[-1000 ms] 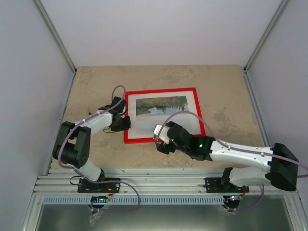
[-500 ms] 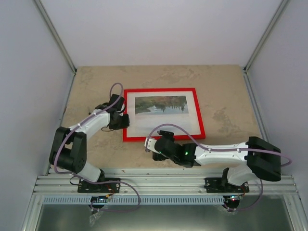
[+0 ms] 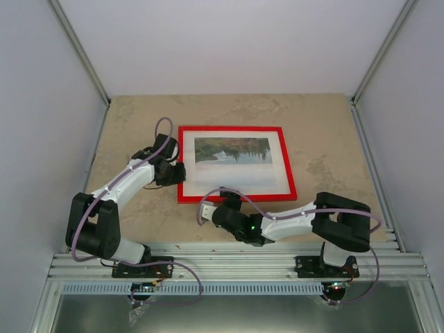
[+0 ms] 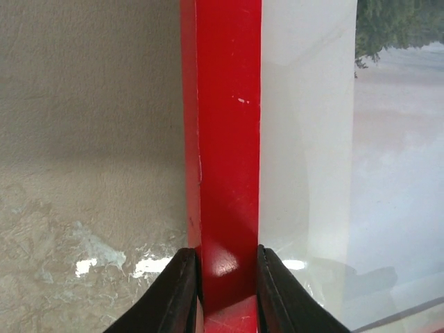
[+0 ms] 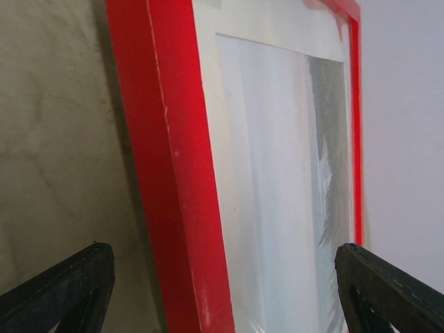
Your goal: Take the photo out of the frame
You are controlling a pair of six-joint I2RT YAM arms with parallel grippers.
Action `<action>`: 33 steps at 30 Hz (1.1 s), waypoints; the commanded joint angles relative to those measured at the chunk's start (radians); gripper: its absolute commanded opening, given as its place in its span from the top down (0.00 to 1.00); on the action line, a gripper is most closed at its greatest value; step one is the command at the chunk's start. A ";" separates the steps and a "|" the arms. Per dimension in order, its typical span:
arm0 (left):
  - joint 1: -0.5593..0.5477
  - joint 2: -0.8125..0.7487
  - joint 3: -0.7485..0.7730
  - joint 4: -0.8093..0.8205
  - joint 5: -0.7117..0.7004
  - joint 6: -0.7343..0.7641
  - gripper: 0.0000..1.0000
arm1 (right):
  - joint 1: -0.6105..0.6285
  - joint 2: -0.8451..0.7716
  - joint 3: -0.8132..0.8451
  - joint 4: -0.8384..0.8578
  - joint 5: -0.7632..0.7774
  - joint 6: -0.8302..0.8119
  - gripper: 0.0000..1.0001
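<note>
Red frame (image 3: 236, 199) flat, treeline photo (image 3: 232, 150) within white mat (image 4: 305, 139), left gripper (image 4: 225, 260) pinching its rail, right gripper (image 3: 207, 210) spread wide.

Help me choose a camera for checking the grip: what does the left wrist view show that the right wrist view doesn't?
Left wrist only: the left end effector closed on the frame's rail. Right wrist only: the right end effector open wide, gripping nothing, with the wall beyond. Both: the red frame, white mat, photo and table.
</note>
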 commanded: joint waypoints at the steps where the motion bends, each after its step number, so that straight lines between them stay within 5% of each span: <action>1: -0.003 -0.060 0.031 0.035 0.099 -0.013 1.00 | 0.012 0.074 -0.014 0.256 0.148 -0.134 0.14; 10: -0.003 -0.095 0.008 0.042 0.130 -0.030 1.00 | 0.012 0.191 -0.012 0.460 0.202 -0.231 0.26; 26: 0.002 -0.164 -0.060 0.092 0.138 -0.091 1.00 | 0.011 0.173 -0.023 0.537 0.257 -0.295 0.97; 33: 0.091 -0.342 -0.045 0.108 0.161 -0.166 0.84 | 0.011 0.048 -0.022 0.427 0.245 -0.276 1.00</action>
